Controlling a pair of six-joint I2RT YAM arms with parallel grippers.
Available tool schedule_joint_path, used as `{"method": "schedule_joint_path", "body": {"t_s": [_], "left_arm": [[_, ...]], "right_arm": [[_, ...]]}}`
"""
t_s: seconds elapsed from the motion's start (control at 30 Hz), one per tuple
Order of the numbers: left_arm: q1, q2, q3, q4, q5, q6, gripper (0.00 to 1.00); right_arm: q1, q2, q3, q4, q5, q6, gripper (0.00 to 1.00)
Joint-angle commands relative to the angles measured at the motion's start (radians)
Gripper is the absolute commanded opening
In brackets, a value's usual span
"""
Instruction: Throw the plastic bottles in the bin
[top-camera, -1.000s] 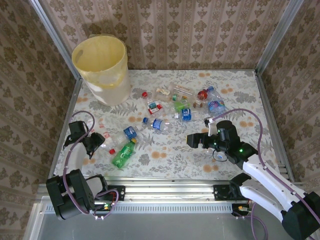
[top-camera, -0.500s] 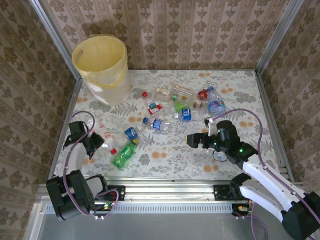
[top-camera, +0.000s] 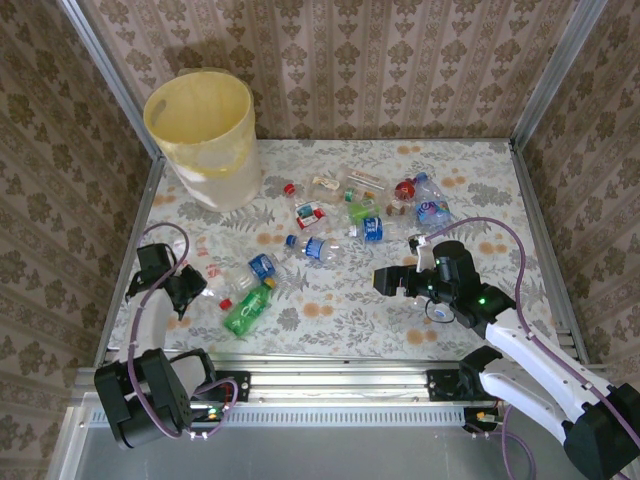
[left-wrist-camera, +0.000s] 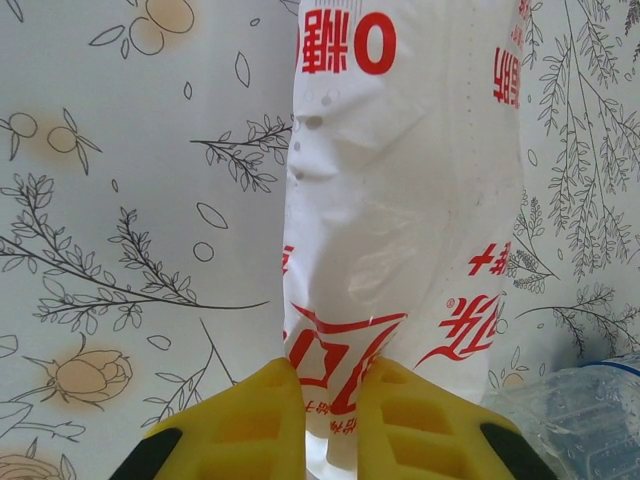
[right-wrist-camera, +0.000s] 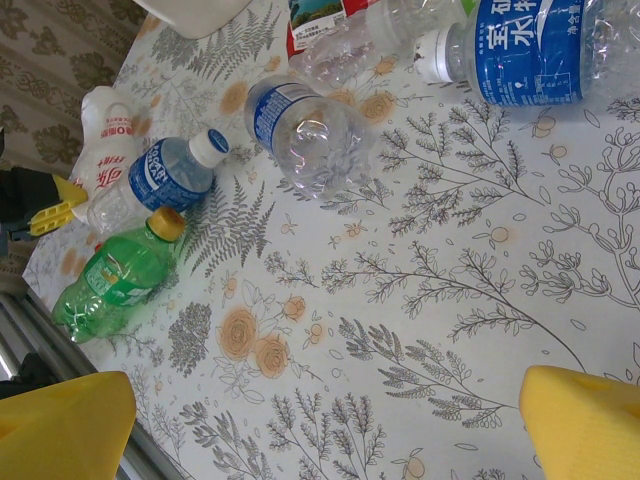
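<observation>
Down at the left near corner, the left gripper is pinched tight on the near end of a crushed white-labelled bottle with red lettering; in the left wrist view its yellow fingers squeeze the flattened plastic between them, with the flowered bench behind, though I cannot tell whether the bottle is lifted clear of it. Just to the right of that bottle lie a blue-labelled bottle with a white cap and, nearer the arms, a green bottle with an orange cap, the two close together. The right gripper hangs above bare bench on the right half, its jaws spread wide with nothing between them; from the right wrist its yellow fingertips stand far apart at the lower corners, with a clear bottle lying on its side further out. The rest of the plastic bottles are scattered in a loose cluster across the middle and far part of the bench. The bin, tall and pale yellow with its liner folded over the rim, stands in the far left corner, well apart from both grippers
</observation>
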Motion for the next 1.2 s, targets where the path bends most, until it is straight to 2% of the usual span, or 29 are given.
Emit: {"method": "schedule_joint_path", "body": {"t_s": [0.0,0.4,0.5,0.57,0.63,0.7,0.9,1.17], "left_arm": [[-0.01,-0.025,0.028,-0.034,-0.02,0.019,0.0],[-0.04,-0.089,0.115,-0.124,-0.056,0.029,0.0],[-0.038,-0.089,0.104,-0.105,-0.073,0.022,0.26],[-0.031,-0.072,0.105,-0.088,-0.071,0.022,0.51],[-0.024,-0.053,0.1,-0.05,-0.047,0.022,0.66],[-0.018,-0.03,0.093,0.003,-0.003,0.019,0.98],[0.023,0.085,0.066,0.155,0.093,0.002,1.0],[0.026,0.233,0.052,0.323,0.143,-0.006,1.0]], "right_arm": [[-0.006,-0.004,-0.002,0.008,0.004,0.011,1.0],[-0.006,-0.004,0.003,-0.001,0.008,0.007,1.0],[-0.006,-0.003,0.004,-0.005,0.008,0.005,1.0],[-0.006,-0.004,0.005,-0.009,0.005,0.003,1.0],[-0.006,-0.004,0.005,-0.012,0.004,0.003,1.0],[-0.006,-0.002,0.006,-0.011,0.001,0.001,1.0],[-0.006,0.001,0.005,-0.009,-0.003,0.001,1.0],[-0.004,0.014,0.004,-0.003,-0.009,0.001,1.0]]}}
